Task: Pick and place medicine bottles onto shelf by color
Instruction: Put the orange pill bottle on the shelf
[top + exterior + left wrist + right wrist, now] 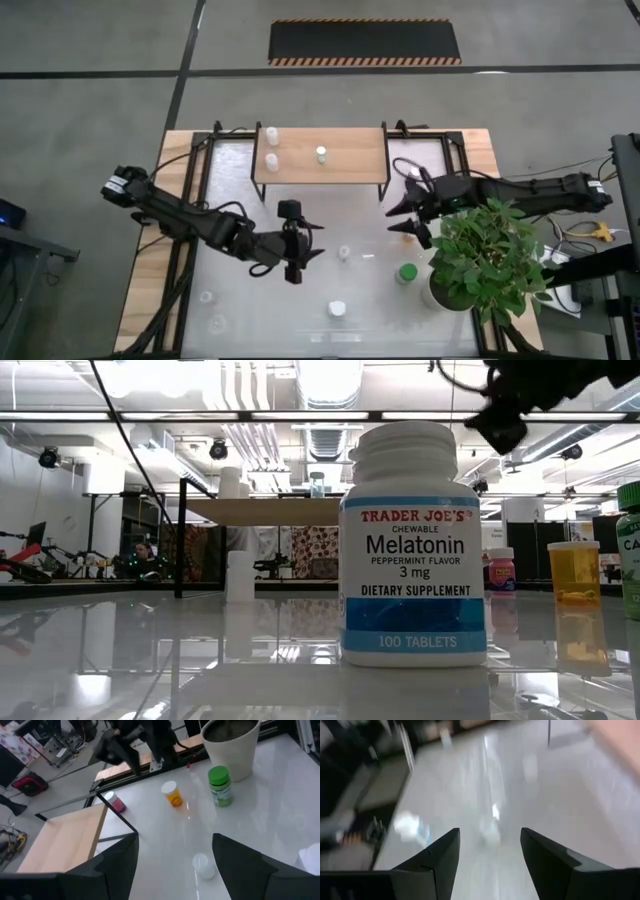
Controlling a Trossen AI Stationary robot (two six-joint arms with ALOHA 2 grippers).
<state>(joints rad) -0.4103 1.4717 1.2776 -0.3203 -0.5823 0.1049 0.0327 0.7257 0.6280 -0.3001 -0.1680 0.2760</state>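
SHELF [350, 155]: light-wood board on thin black legs, far side of the white tabletop [250, 310], centred. Holds 3 small bottles: 2 white-capped at its left end, one behind the other [271, 135] [271, 161]; 1 w/ pale-green cap [321, 154] near the middle.

BOTTLES ON TABLETOP:
- Melatonin bottle [413, 545], white w/ blue label, white cap; upright, front-centre, closest to the low cam.
- Green-capped bottle [406, 273], upright, just beside the plant pot; also seen in left wrist view [220, 785].
- Orange bottle [172, 793], white cap, tilted in the left wrist view; betw. shelf's right end and the green one.
- Pink-maroon bottle [116, 802], by the shelf's right front leg.
- Small white bottle [344, 254], mid-table, ahead of the left gripper.
- Clear/white bottles, front-left area [206, 297] [218, 323]; faint, type unclear.

LEFT GRIPPER [293, 262]: mid-table, left of centre, above the surface; fingers spread, nothing betw. them. Small white bottle lies on the table past its fingertips [201, 865].

RIGHT GRIPPER [405, 218]: off the shelf's right front corner, above the table; fingers apart, nothing held. Its wrist view is blurred.

OTHER: potted plant [487, 255] in white pot, right side of table, partly covering the right arm.
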